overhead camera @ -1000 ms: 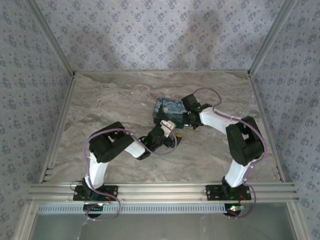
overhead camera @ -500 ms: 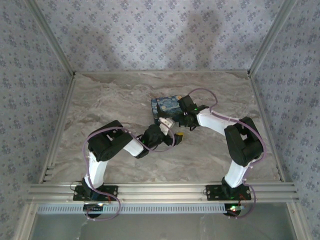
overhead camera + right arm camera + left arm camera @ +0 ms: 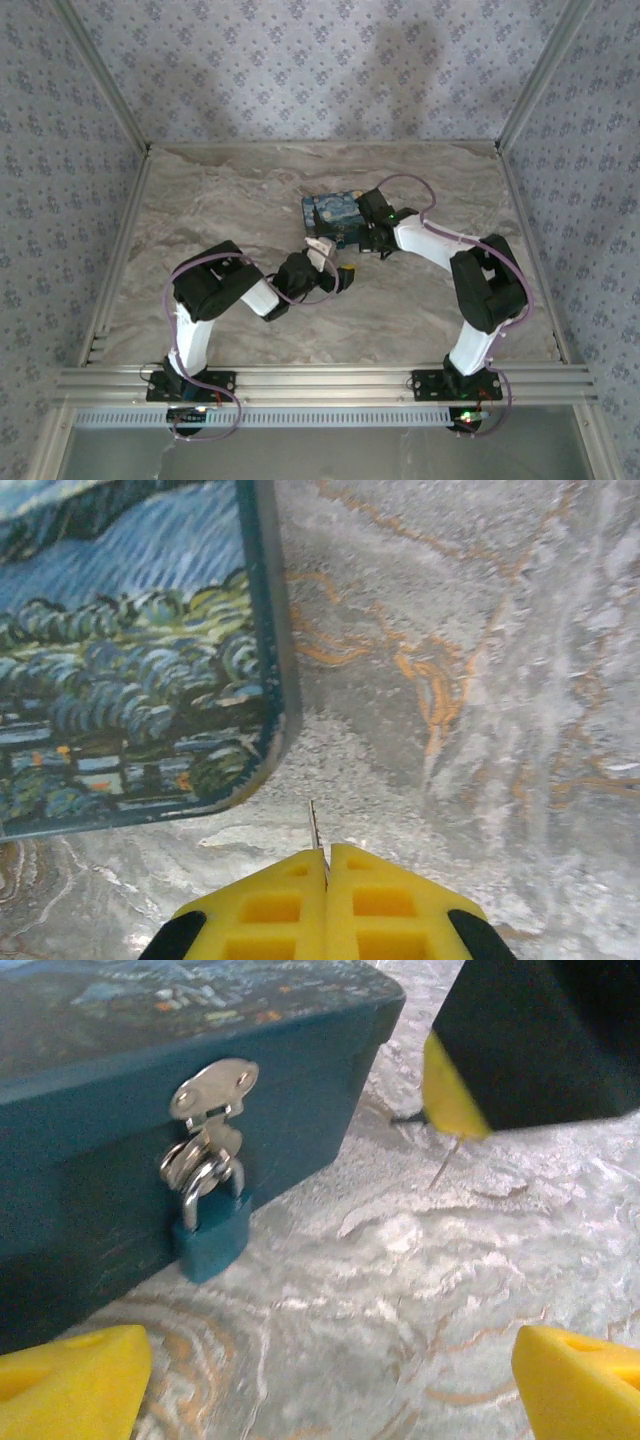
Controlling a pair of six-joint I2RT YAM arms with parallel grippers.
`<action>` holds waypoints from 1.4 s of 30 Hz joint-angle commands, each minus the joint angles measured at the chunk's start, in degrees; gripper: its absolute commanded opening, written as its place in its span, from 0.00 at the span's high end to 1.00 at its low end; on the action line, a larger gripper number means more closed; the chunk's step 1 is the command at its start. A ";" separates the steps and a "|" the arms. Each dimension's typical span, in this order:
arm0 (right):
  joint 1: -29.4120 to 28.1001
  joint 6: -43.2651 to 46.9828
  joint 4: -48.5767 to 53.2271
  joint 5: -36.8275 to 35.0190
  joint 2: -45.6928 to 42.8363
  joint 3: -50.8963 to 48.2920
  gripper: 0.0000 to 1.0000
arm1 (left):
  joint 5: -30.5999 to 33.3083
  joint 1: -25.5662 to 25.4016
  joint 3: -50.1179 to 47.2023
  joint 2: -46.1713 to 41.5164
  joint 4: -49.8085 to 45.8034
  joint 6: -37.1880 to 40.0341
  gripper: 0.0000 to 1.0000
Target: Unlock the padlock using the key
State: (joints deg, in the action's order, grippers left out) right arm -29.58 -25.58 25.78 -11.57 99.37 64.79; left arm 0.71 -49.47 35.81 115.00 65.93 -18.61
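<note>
A small teal padlock (image 3: 212,1237) hangs from the silver hasp (image 3: 212,1088) on the front wall of a dark teal box (image 3: 90,1150). It rests on the marble tabletop. My left gripper (image 3: 330,1390) is open, with its yellow fingertips (image 3: 72,1380) wide apart low in front of the padlock and nothing between them. My right gripper (image 3: 327,855) is shut on the key (image 3: 313,828), whose thin blade sticks out past the pads. It hovers just off the box's corner (image 3: 262,765). In the left wrist view the key tip (image 3: 441,1166) points down at the table, right of the box.
The box (image 3: 334,214) has a painted night-sky lid and sits mid-table between both arms. Both grippers (image 3: 330,258) (image 3: 368,243) crowd its near side. Patterned walls and metal frame rails enclose the marble table (image 3: 220,200).
The left gripper has drawn back a little toward its base and to the left, still open. The right gripper with the key shifted slightly left along the box.
</note>
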 commanded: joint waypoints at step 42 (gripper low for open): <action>5.52 18.99 5.96 11.14 19.64 28.36 1.00 | -16.00 7.02 -2.01 -4.73 -3.08 -2.53 0.00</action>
State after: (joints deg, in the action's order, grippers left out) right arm -22.15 -7.81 29.93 -1.87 120.36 96.14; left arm -9.58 -42.81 34.37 111.87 63.20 -20.32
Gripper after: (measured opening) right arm 0.065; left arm 0.993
